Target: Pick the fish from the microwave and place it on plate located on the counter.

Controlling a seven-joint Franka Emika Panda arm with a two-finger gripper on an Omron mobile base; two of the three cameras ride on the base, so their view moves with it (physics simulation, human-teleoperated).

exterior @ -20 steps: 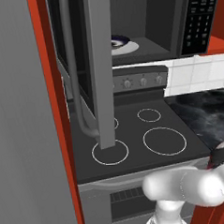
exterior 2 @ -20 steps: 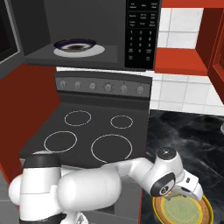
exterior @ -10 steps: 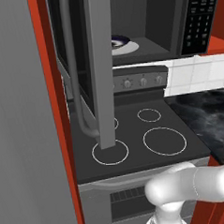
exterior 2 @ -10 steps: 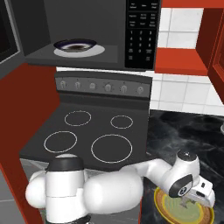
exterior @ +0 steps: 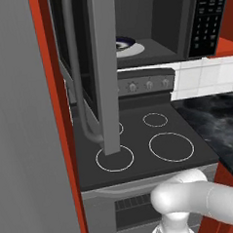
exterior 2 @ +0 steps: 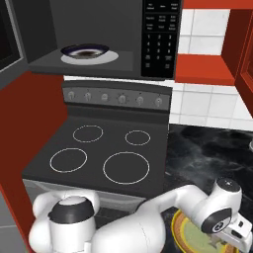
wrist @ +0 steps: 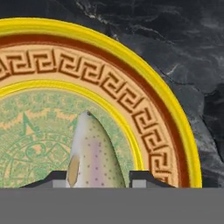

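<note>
My hand [wrist: 98, 179] is clamped on the fish [wrist: 92, 155]: in the hand view its pale speckled body rises between my two dark fingertips [wrist: 56, 178], which press it from both sides. I hold it by the thick part so the pointed end shows ahead of me, over the place where it must land.

Directly under the hand is the plate [wrist: 148, 94], with a yellow rim, a brown key-pattern band and a green middle. The fish hangs over the green middle, not over the rim, so I judge a release here would leave it well inside. I cannot tell if the fish touches the plate or is just above it.

Around the plate is the bench [wrist: 183, 39], black with white streaks. In the right base view my hand [exterior 2: 237, 236] is low over the plate [exterior 2: 184, 238] at the near edge of the bench [exterior 2: 212, 148].

Far from my hand, up and beyond the stove [exterior 2: 106, 148], the microwave [exterior 2: 99, 37] stands open with an empty dish [exterior 2: 85, 51] inside. What is left, I think, is to open and lift away.
</note>
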